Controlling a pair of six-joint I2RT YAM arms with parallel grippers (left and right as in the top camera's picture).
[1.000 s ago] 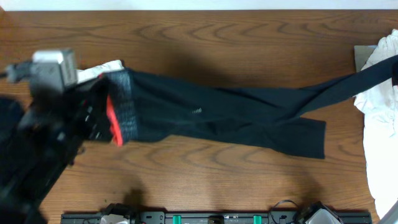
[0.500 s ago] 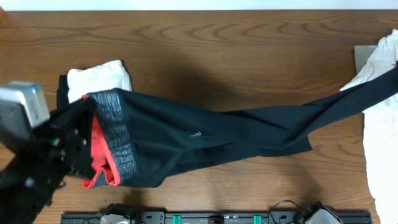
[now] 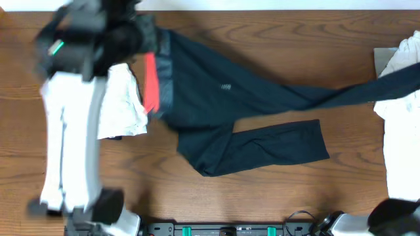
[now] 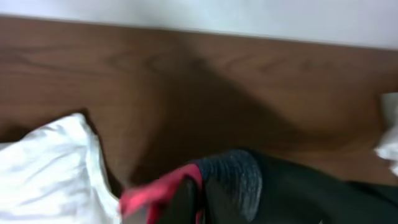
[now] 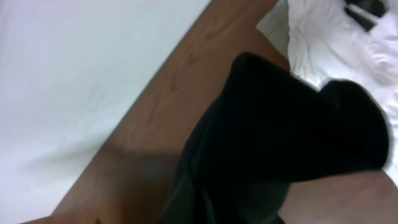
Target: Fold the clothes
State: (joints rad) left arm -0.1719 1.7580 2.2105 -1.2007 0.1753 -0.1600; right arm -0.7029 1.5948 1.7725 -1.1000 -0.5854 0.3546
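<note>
Black trousers (image 3: 216, 98) sprawl across the table (image 3: 275, 39) — grey-and-red waistband (image 3: 156, 75) far left, one leg stretched to the right edge, other flat near centre. Left gripper (image 3: 143, 44) pinches the waistband; right gripper hidden in black fabric — grip can't be told.

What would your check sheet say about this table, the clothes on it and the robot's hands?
Surface: wooden table, brown.
Job's things: black trousers stretched across; grey-and-red waistband at the left; one leg flat on the table, the other leg running off the right edge. White garment at the left, white garments at the right.
Clutter: grey flat piece by the right pile; cannot tell what.
Grippers: left gripper shut on the waistband; right gripper out past the right edge by the other leg, seemingly holding it.
Cables: some at the near edge.
Surroundings: white wall.
</note>
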